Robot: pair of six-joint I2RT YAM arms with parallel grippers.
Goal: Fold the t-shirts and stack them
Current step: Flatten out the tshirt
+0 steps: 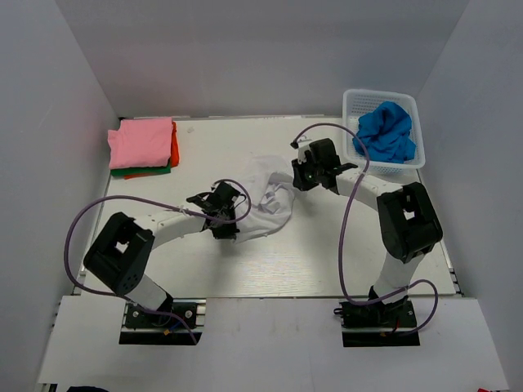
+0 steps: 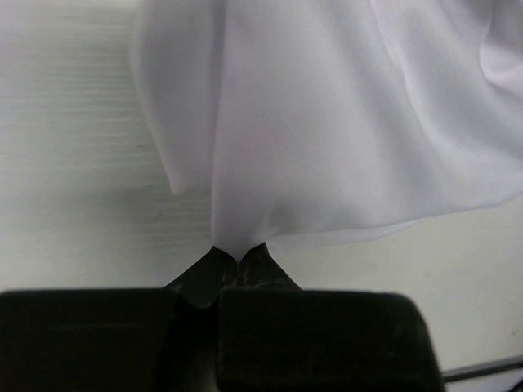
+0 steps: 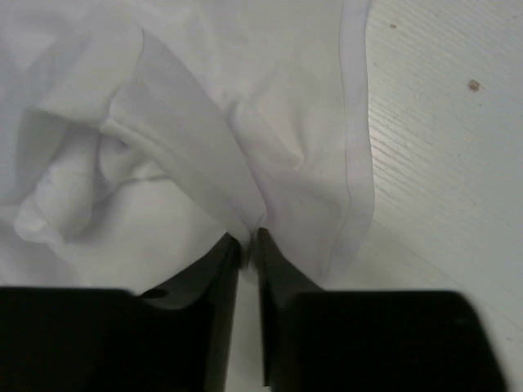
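Cloth is caught in both of my grippers. My left gripper (image 2: 237, 257) has its fingers pressed tight together on a drooping point of the white t-shirt (image 1: 265, 196), and in the left wrist view the fabric fans up and away from that pinch. My right gripper (image 3: 249, 241) stands almost closed, only a thin slit between the fingers, with a ridge of the same shirt nipped there, just beside a stitched hem.

From above, the white t-shirt lies bunched near the middle of the table (image 1: 310, 261) between my two wrists. The left one is at its near-left edge and the right one at its far-right edge.

The blue t-shirt (image 1: 386, 131) sits crumpled inside the white lattice basket (image 1: 351, 102) at the far right corner, well apart from my fingers. At the far left, the folded pink t-shirt (image 1: 143, 140) tops a stack, with the orange-red t-shirt (image 1: 175, 147) and the green t-shirt (image 1: 147, 172) showing at its edges beneath.
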